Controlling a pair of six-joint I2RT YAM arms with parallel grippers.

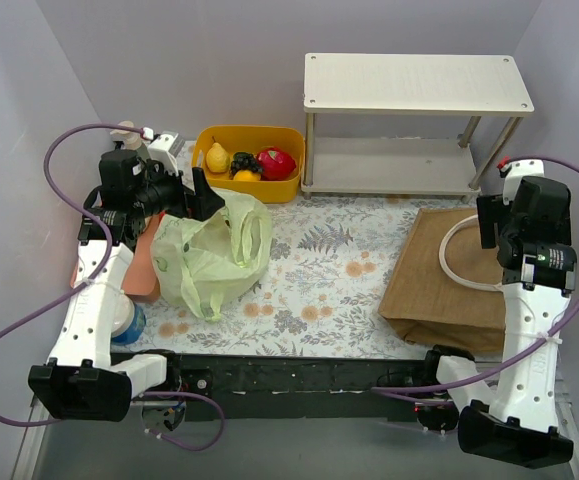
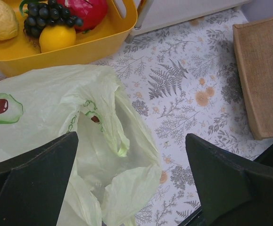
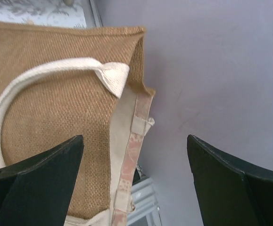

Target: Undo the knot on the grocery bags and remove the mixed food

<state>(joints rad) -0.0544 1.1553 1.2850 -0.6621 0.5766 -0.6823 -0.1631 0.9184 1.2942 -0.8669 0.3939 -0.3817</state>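
The pale green plastic bag (image 1: pixel 209 255) lies at the left of the table, its mouth slack, with a loose loop handle (image 2: pixel 121 143); I cannot see what is inside. My left gripper (image 1: pixel 207 200) is open and empty just above the bag's top, and in the left wrist view (image 2: pixel 131 188) its fingers straddle the bag's mouth. The brown tote (image 1: pixel 449 275) with a white rope handle (image 3: pixel 42 80) lies flat at the right. My right gripper (image 1: pixel 489 222) is open and empty over the tote's right edge (image 3: pixel 134 183). A pear (image 1: pixel 217 157), grapes (image 1: pixel 243 160), a lemon (image 1: pixel 246 176) and a red fruit (image 1: pixel 275 163) sit in a yellow basket (image 1: pixel 289 185).
A white two-tier shelf (image 1: pixel 414 85) stands at the back right. A pump bottle (image 1: pixel 129 132) stands at the back left behind the left arm. An orange-pink thing (image 1: pixel 144 265) and a blue-white thing (image 1: pixel 129 322) lie by the left arm. Grey walls close both sides.
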